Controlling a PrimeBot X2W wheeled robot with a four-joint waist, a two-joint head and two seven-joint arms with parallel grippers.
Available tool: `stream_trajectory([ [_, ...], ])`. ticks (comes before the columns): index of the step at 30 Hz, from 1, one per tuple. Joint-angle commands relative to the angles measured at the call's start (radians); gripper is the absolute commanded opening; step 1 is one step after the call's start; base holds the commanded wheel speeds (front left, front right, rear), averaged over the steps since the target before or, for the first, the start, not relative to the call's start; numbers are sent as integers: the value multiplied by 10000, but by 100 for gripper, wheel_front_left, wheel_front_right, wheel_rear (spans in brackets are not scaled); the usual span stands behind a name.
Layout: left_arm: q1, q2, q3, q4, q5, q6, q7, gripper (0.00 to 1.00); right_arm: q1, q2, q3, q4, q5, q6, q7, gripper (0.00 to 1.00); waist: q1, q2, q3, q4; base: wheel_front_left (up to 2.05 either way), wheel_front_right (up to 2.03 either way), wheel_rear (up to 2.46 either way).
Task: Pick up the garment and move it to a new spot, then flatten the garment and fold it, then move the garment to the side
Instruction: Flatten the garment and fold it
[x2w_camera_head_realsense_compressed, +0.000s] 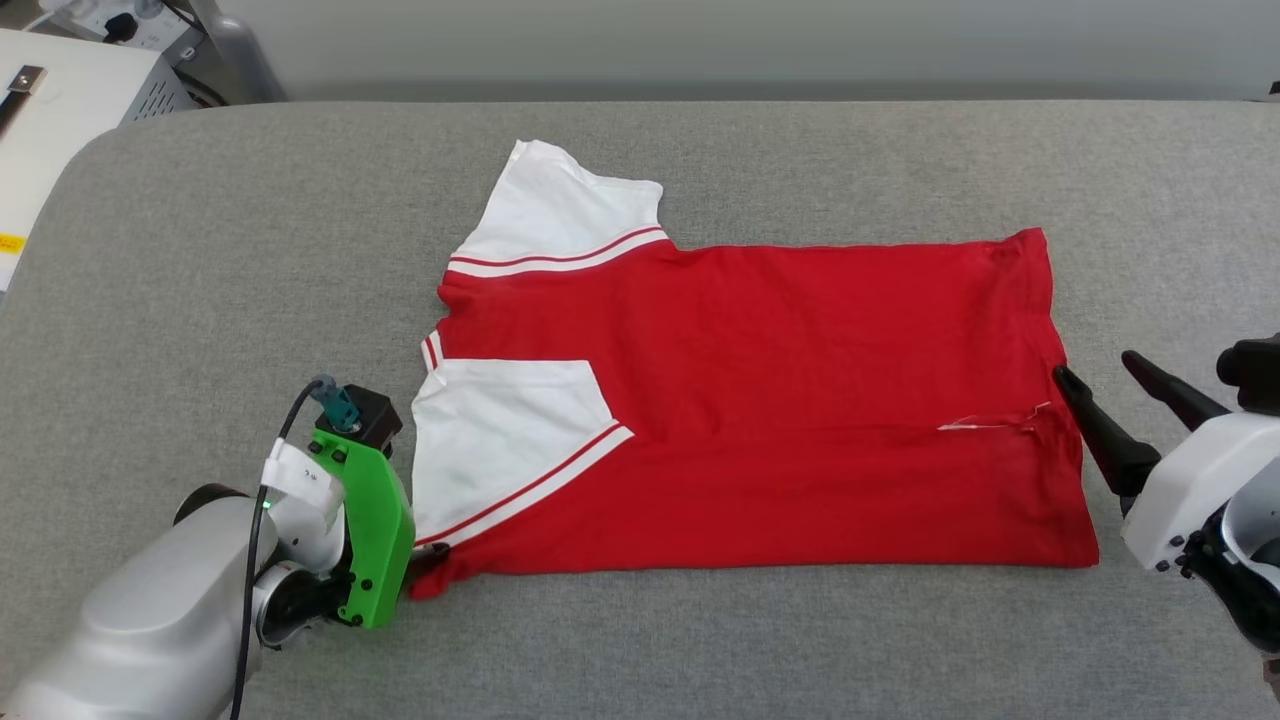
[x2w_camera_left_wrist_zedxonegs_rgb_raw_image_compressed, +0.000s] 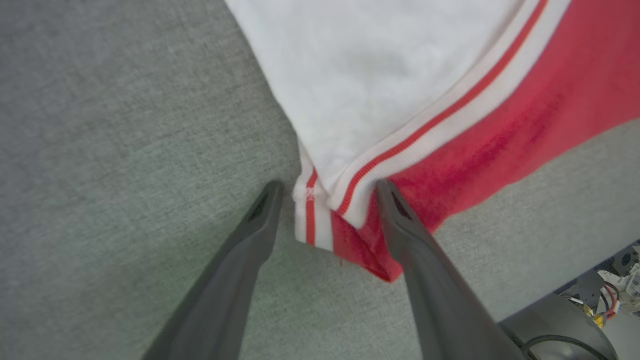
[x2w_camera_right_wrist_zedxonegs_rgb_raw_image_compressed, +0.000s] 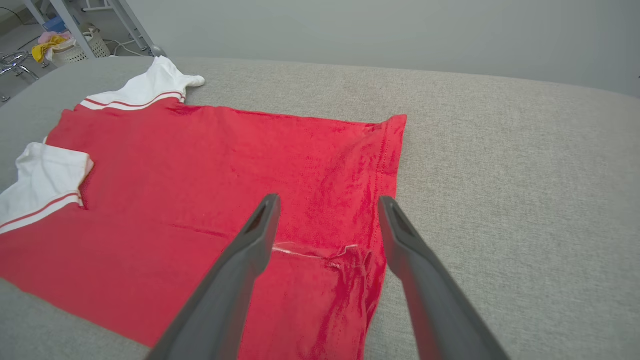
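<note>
On the grey table the red white-sleeved jersey T-shirt lies flat, 1 side folded in. Seemingly mid-fold: my left gripper and right gripper, fingers apart, frame its near corners; next, pinch both

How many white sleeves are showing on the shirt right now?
2. One sleeve lies spread at the shirt's far left corner; the other sleeve is folded onto the red body, beside the left gripper.
</note>
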Motion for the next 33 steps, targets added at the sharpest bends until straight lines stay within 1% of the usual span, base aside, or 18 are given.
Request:
stream_trajectory([
  [1, 564, -252, -349, 57, 156, -15, -110, 0, -251, -128, -36, 1, -31, -7, 25, 100, 0, -1, -128, 49, 0, 0, 0],
  [3, 544, -107, -284, -87, 119, -16, -533, 0, -367, -315, -30, -38, -41, -7, 220, 100, 0, -1, -231, 94, 0, 0, 0],
  [7, 362, 183, -158, -507, 139, -17, -1229, 0, -567, -926, 211, -261, 79, -7, 1192, 100, 0, -1, -404, 216, 0, 0, 0],
  [11, 208, 520, -14, -1020, 105, -17, -1550, 0, -686, -1743, 681, -499, 441, -7, 2846, 100, 0, -1, -509, 330, 0, 0, 0],
  [13, 179, 690, 64, -1310, 100, -18, -1671, 0, -707, -2116, 960, -628, 807, -7, 3875, 100, 0, -1, -548, 380, 0, 0, 0],
  [16, 268, 905, 70, -1706, 170, 41, -1761, 0, -754, -2308, 1172, -653, 1216, -7, 4829, 100, 0, -1, -525, 379, 0, 0, 0],
  [20, 373, 1041, 8, -2195, 385, 258, -1887, 0, -754, -2085, 1293, -167, 1381, -7, 5291, 100, 0, -1, -383, 461, 0, 0, 0],
  [22, 416, 1021, -27, -2455, 492, 417, -1956, 0, -683, -1761, 1482, 429, 1326, -7, 5344, 100, 0, -1, -214, 538, 0, 0, 0],
  [29, 321, 888, -23, -2706, 631, 564, -2106, 0, -505, -850, 1811, 2256, 945, -7, 4541, 100, 0, -1, 191, 685, 0, 0, 0],
  [33, 425, 827, -38, -2647, 639, 579, -2270, 0, -284, -505, 2363, 3012, 908, -7, 4175, 100, 0, -1, 229, 699, 0, 0, 0],
])
